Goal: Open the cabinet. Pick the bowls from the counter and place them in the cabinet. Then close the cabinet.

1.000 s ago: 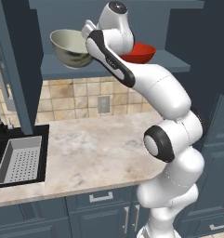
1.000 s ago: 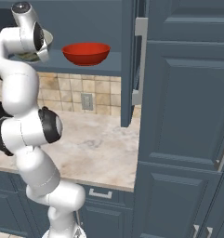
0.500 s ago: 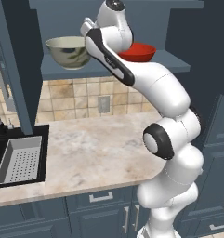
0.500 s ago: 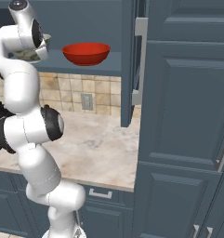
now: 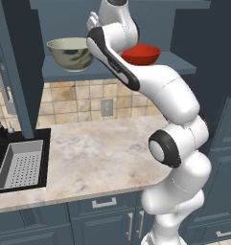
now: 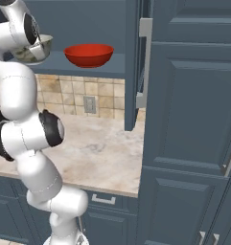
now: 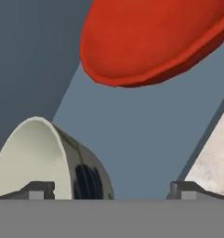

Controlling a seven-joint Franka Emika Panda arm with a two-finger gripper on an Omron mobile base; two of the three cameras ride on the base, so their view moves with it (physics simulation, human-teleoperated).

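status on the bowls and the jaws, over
Gripper open, jaws straddling cream bowl's rim. Red bowl on cabinet shelf beside it. Doors open, nothing blocking.

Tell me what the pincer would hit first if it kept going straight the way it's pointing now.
Probably the cabinet shelf, which lies straight ahead of the open pincer. The cream bowl sits at its left fingertip, the red bowl farther on; depth is unclear.

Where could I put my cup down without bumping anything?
The counter has a wide bare stretch between the sink and the robot's arm. The cabinet shelf is crowded: the cream bowl and red bowl sit there, with the open gripper at the cream one.
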